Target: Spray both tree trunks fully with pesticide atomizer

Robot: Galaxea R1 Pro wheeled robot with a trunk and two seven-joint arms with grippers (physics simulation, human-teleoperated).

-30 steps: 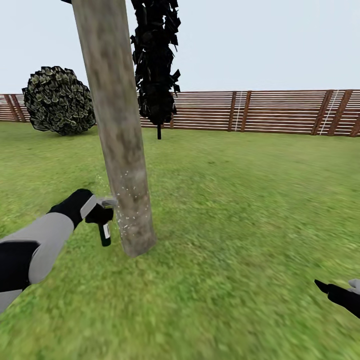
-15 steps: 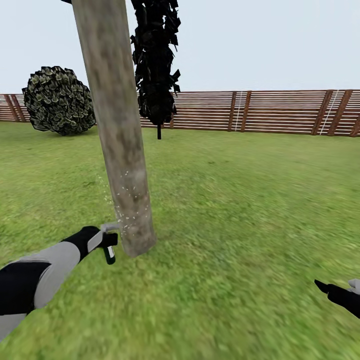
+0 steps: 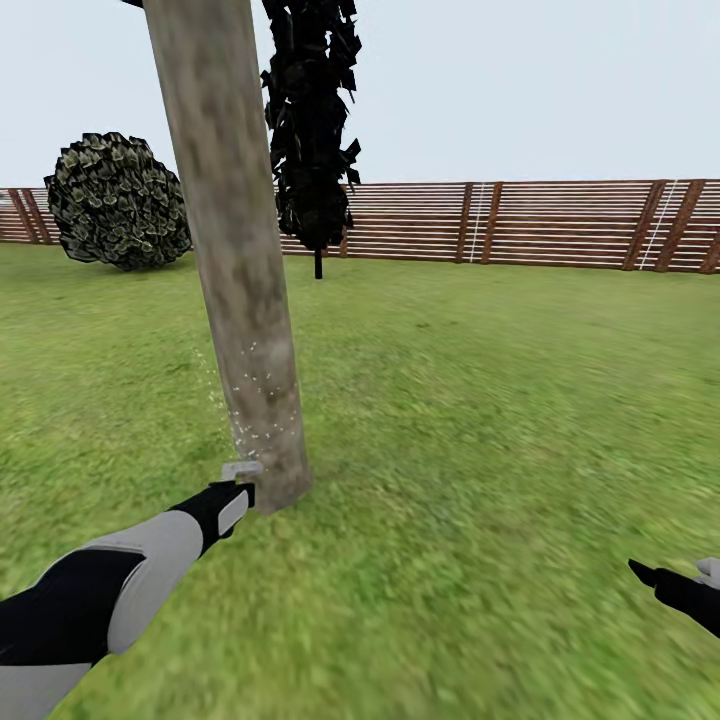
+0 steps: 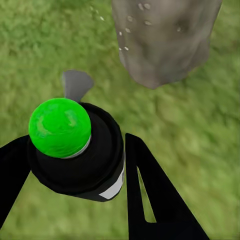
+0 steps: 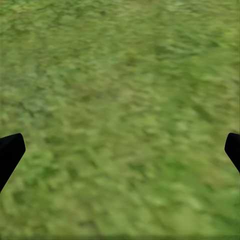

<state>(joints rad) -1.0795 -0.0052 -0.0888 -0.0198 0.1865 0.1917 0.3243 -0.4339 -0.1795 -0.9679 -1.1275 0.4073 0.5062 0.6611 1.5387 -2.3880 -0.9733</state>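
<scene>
Two black fingers (image 4: 150,200) of the left gripper (image 4: 75,165) clamp the pesticide atomizer (image 4: 75,145), green cap toward the wrist camera. Just past its nozzle stands the tree trunk (image 3: 235,260), base speckled with pesticide (image 3: 258,400). Lawn (image 3: 480,420) spreads beyond to a slatted fence (image 3: 560,222). The right gripper (image 5: 120,150) hangs spread wide over grass, empty.

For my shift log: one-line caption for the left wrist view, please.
Left gripper clamps the green-capped pesticide atomizer, nozzle toward the speckled base of the tree trunk, above grass.
</scene>
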